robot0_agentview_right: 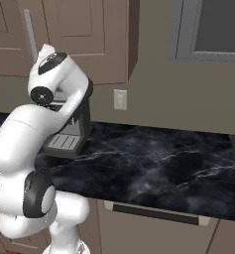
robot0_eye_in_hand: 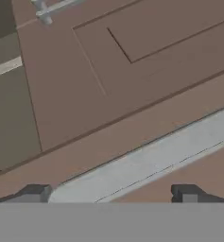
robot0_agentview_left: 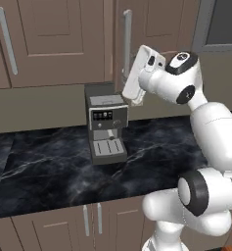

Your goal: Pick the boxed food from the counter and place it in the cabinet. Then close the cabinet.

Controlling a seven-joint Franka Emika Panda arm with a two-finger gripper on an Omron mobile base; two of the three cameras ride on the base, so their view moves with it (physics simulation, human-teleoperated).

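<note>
Now you have two brown panelled wall cabinets before you in the left base view, the left one shut, the right one partly open, and each carrying a long silver bar handle; the cabinet (robot0_agentview_left: 159, 29) on the right is the one your arm is at, its handle (robot0_agentview_left: 127, 41) running down just left of the hand. One grey and black coffee machine (robot0_agentview_left: 106, 128) stands on the glossy black marble-look counter (robot0_agentview_left: 54, 171), close under the hand. In the right base view you can count one cream wall socket (robot0_agentview_right: 120, 99) on the backsplash and one grey-framed dark window (robot0_agentview_right: 208, 30) further right.

Your white arm rises from the base, bends at the dark elbow joint, and reaches up and forward so the hand sits tilted against the lower part of that cabinet door, above the coffee machine.

Your gripper (robot0_eye_in_hand: 111, 193) is spread wide: in the hand view the two dark finger tips (robot0_eye_in_hand: 34, 193) stand well apart, with the silver bar handle (robot0_eye_in_hand: 146, 163) running across between them and the door panel close behind. They hold nothing.

You cannot see the boxed food from any of the three cameras.
</note>
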